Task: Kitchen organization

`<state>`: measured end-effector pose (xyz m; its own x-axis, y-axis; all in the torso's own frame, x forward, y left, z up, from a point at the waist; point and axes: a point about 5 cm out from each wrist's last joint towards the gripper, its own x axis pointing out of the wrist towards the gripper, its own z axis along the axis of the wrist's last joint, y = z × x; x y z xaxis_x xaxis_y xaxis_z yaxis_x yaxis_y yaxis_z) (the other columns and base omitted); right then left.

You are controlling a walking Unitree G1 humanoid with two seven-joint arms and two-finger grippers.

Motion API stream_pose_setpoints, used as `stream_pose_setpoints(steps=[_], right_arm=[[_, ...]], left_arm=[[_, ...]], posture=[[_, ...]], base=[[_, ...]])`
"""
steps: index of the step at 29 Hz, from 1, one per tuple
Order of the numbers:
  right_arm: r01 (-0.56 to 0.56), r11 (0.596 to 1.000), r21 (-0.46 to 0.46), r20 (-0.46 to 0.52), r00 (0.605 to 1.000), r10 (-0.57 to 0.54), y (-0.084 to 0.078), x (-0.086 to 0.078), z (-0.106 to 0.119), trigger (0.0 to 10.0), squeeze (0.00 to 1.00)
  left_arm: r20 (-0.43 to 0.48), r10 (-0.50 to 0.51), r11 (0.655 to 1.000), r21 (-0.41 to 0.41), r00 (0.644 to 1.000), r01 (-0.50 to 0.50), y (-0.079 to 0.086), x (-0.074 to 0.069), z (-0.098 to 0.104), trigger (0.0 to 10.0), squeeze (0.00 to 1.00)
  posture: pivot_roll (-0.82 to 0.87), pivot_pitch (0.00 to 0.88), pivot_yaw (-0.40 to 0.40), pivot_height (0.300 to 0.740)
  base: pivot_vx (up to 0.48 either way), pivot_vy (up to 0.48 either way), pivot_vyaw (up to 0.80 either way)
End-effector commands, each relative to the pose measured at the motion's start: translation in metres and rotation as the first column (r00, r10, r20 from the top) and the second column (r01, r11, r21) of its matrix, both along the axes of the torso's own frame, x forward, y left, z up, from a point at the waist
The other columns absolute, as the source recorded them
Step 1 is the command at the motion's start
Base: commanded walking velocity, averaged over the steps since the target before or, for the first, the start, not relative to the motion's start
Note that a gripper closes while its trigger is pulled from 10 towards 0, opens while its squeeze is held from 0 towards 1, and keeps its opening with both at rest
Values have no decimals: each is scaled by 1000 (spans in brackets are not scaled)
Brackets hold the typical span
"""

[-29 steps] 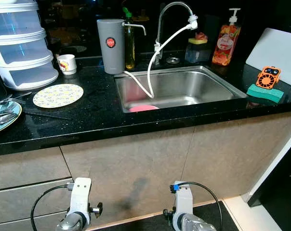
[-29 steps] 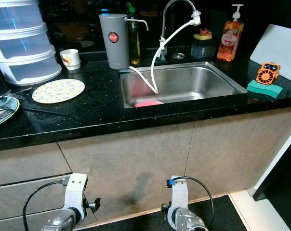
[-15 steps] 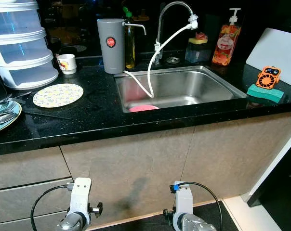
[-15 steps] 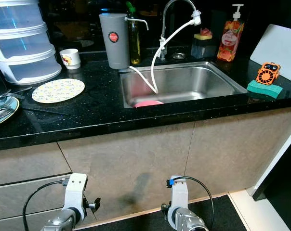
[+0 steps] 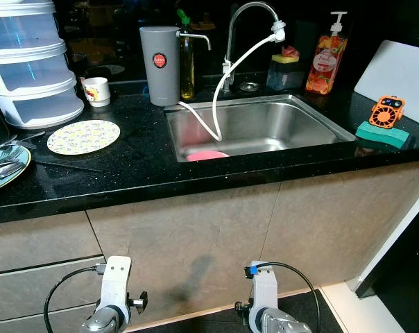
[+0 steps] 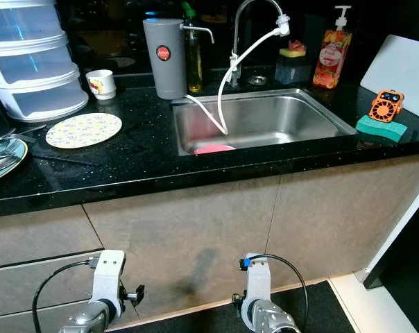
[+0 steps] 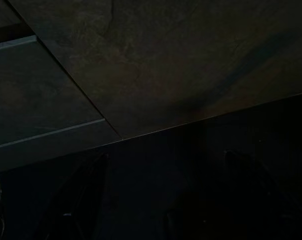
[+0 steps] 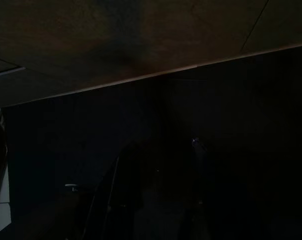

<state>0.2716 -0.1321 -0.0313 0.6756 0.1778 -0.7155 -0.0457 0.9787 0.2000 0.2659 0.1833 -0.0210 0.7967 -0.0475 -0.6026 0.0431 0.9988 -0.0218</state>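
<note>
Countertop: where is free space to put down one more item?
Bare black countertop lies between the floral plate and the sink, along the front edge. Crowded: the left end by the white stacked container, and behind the sink.

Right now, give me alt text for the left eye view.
A steel sink set in a black counter, a pink item in its basin. Left: patterned plate, grey canister. Right: green sponge. Both arms hang low before the cabinets.

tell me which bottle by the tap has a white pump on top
The orange soap bottle right of the tap; the yellowish oil bottle left of it has a green cap instead.
</note>
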Motion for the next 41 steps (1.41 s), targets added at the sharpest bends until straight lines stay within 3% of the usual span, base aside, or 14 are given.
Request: stream_pose_setpoints(steps=[1, 41], right_arm=[[-8, 1000, -2, -20, 1000, 8, 1, -3, -3, 10000, 0], [-25, 1000, -9, -19, 1000, 25, 3, -3, -3, 10000, 0]], left_arm=[[-6, 2, 1000, -13, 1000, -2, -3, -1, -1, 10000, 0], [-9, 4, 1000, -11, 1000, -5, -2, -3, -3, 10000, 0]], posture=[[32, 48, 24, 740], [25, 17, 15, 740]], base=[[0, 0, 0], [0, 0, 0]])
